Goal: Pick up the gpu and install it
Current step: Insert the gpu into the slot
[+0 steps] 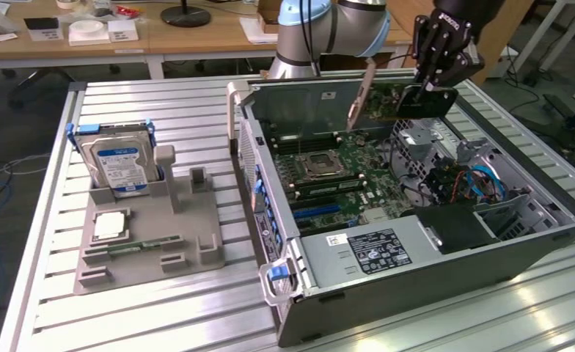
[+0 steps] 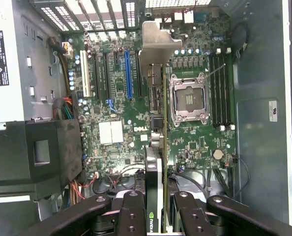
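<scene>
Slatted metal table (image 1: 121, 103) is carrying the open computer case (image 1: 444, 286). I am hovering over its motherboard (image 2: 116, 113), gripper (image 1: 427, 86) partly closed, fingers (image 2: 133, 216) clamping the gpu (image 1: 413, 105). Card is hanging edge-down beneath me, its long axis lying parallel to the expansion slots (image 2: 128, 73). Wrist view is showing that alignment. Exterior view is showing the card apparently clear above the board.

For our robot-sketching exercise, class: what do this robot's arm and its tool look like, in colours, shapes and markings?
The arm is a rounded silver-grey tube with a pale blue joint cap. The tool is black. Its fingers are black jointed links studded with round screw holes.
</scene>
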{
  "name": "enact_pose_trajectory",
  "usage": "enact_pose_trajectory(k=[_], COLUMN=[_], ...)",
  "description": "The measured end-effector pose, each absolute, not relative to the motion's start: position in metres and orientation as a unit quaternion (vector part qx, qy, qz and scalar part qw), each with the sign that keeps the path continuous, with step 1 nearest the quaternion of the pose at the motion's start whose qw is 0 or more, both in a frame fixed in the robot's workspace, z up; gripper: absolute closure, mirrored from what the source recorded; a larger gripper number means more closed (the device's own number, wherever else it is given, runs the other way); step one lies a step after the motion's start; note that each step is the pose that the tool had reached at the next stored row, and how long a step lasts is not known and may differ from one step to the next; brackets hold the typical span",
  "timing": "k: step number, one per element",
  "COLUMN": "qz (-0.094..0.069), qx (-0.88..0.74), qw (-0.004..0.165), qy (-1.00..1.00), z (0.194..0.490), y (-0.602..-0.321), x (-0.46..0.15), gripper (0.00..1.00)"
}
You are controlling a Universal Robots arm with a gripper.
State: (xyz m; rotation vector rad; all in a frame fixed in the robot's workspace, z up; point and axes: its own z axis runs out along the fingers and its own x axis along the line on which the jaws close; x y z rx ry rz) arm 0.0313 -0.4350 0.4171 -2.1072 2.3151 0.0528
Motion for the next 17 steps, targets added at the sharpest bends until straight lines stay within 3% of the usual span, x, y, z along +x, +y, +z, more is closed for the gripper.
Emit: enact_pose_trajectory(k=[17], qz=[0.017], qx=[-0.673], qw=[0.005], qy=[0.739], z=[0.4143], y=[-0.4348], x=[0.0276], gripper=[0.73])
